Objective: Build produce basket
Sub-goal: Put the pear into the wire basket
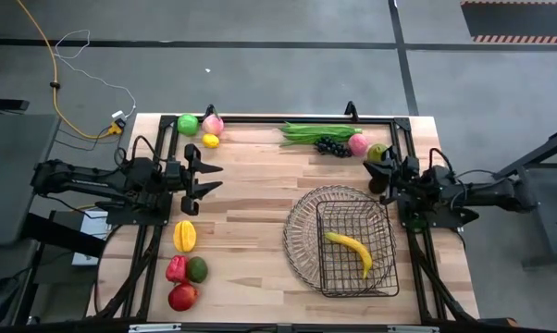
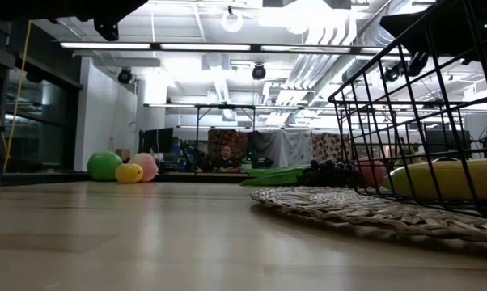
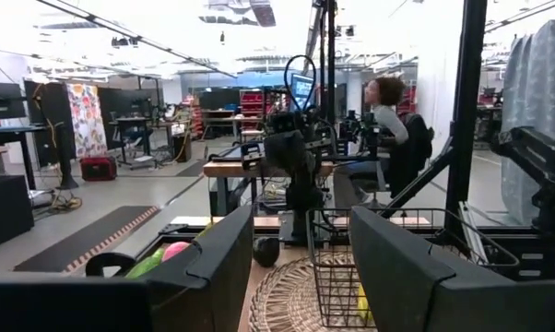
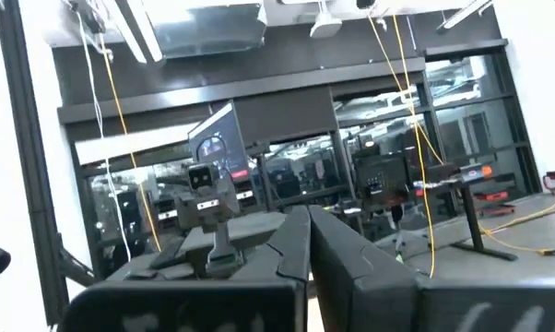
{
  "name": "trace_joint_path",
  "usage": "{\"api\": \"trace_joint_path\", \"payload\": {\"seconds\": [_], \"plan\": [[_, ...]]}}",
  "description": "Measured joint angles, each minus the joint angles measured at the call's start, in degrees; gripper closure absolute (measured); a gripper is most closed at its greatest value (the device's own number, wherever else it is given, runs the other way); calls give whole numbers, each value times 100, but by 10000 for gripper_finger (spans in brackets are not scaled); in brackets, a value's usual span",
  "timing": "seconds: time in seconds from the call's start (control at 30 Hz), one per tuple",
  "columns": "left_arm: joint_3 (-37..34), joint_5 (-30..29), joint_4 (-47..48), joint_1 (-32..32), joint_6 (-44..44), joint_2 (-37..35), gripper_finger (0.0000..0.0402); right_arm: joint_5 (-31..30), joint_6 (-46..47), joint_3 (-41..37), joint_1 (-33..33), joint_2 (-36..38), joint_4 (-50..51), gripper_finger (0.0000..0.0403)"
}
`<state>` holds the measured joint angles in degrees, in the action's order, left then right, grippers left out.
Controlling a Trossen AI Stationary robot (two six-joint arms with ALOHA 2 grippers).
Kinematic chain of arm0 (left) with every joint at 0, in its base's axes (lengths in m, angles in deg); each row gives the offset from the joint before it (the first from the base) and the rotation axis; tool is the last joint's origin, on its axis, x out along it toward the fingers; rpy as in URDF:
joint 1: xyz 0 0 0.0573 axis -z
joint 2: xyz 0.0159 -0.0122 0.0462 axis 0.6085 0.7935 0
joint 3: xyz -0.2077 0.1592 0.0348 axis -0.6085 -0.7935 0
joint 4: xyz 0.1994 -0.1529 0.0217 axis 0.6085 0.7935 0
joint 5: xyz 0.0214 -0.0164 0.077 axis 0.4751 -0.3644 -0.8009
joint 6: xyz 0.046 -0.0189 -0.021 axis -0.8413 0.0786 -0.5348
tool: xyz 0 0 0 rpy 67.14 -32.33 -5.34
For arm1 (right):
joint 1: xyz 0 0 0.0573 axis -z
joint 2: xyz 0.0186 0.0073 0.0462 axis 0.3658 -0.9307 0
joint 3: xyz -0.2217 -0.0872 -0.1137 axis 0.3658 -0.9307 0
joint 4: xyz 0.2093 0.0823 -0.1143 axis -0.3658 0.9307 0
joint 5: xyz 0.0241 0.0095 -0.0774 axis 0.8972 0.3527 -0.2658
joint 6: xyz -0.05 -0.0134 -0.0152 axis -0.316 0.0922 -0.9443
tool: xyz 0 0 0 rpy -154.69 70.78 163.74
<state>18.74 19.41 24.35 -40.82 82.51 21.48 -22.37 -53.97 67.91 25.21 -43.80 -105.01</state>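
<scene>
While one banana (image 1: 351, 250) is lying in the basket (image 1: 302, 231) near the surface's right edge, your left tool (image 1: 207, 178) is waiting released and your right tool (image 1: 378, 173) is clenched, holding nothing.

Grey floor (image 1: 260, 55), bright ceiling lights (image 2: 235, 20), workshop w/ desks.

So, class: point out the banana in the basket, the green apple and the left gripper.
banana (image 1: 351, 249): high view, middle of its curve.
green apple (image 1: 187, 124): high view, top centre.
left gripper (image 1: 214, 178): high view, between its open fingertips.
</scene>
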Motion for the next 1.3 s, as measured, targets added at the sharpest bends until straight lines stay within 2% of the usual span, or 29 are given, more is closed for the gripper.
{"api": "trace_joint_path", "payload": {"seconds": [0.23,0.43,0.5,0.63,0.8,1.13,1.3], "plan": [[0,-14,-4,0,-2,2,233,-48,77,1167,2,-1703,507,402],[0,-118,1,0,-41,2,233,-133,-126,2469,2,-2850,1905,402],[0,-125,28,0,-158,2,233,-61,-39,2663,-11,-3111,2167,402],[0,-127,85,0,-197,2,233,-9,-38,2592,-123,-3553,1783,402],[2,-125,85,0,-195,2,233,-281,-35,2485,-33,-3819,1521,402],[2,-125,83,0,-197,2,233,-253,38,2482,50,-3833,1520,402],[2,-126,83,0,-197,2,233,-430,-90,2482,100,-3836,1428,402]]}}
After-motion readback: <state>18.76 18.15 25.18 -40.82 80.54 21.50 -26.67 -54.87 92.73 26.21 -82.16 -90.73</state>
